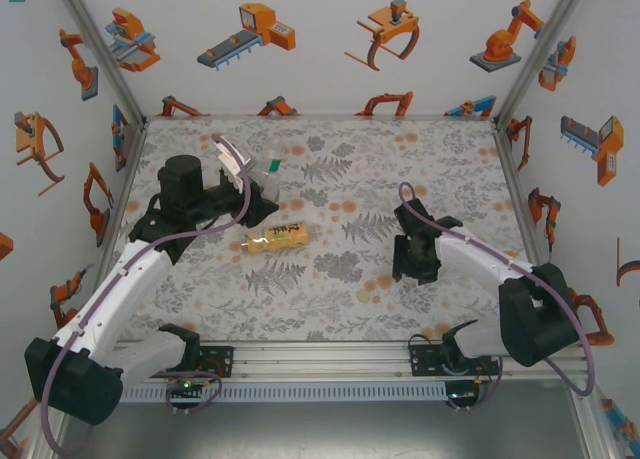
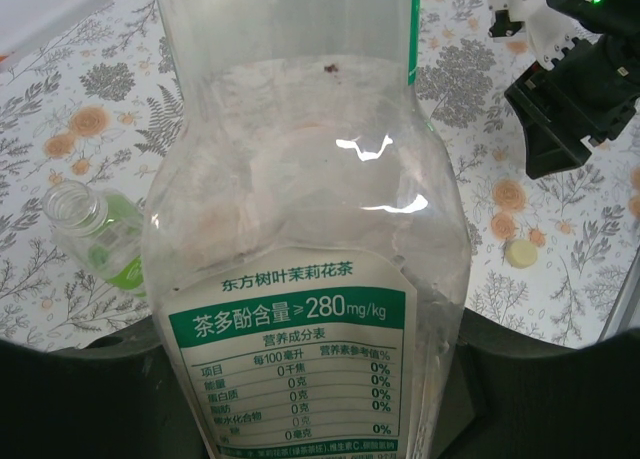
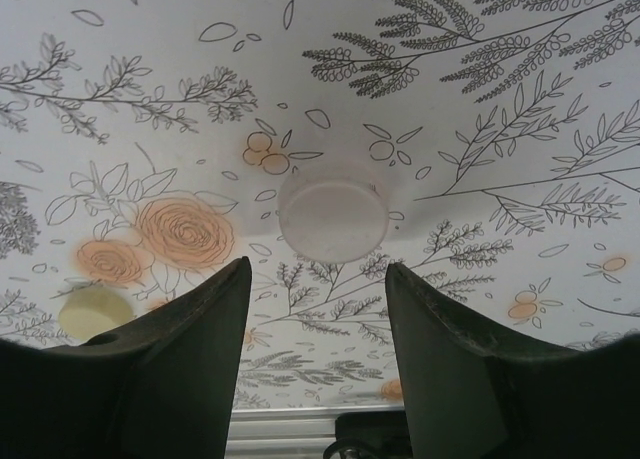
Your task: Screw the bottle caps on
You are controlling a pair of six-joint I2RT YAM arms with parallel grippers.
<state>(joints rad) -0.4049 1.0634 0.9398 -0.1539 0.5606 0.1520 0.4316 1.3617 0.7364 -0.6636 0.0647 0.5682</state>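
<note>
The slim clear bottle (image 2: 305, 279) is clamped in the left claw (image 2: 300, 389) and held up beyond and left of the yellow-labelled bottle (image 1: 276, 239), which lies on its side on the worktop (image 1: 340, 179); the green-tinted bottle (image 2: 95, 234) is seen just beyond that landmark, its mouth uncapped; well to the landmark's right, the right claw (image 3: 318, 279) is held with jaws apart and empty, just short of the white cap (image 3: 333, 217), with a pale yellow cap (image 3: 95, 311) loose nearby; no cap is seen screwed on, so the task is judged barely begun.
</note>
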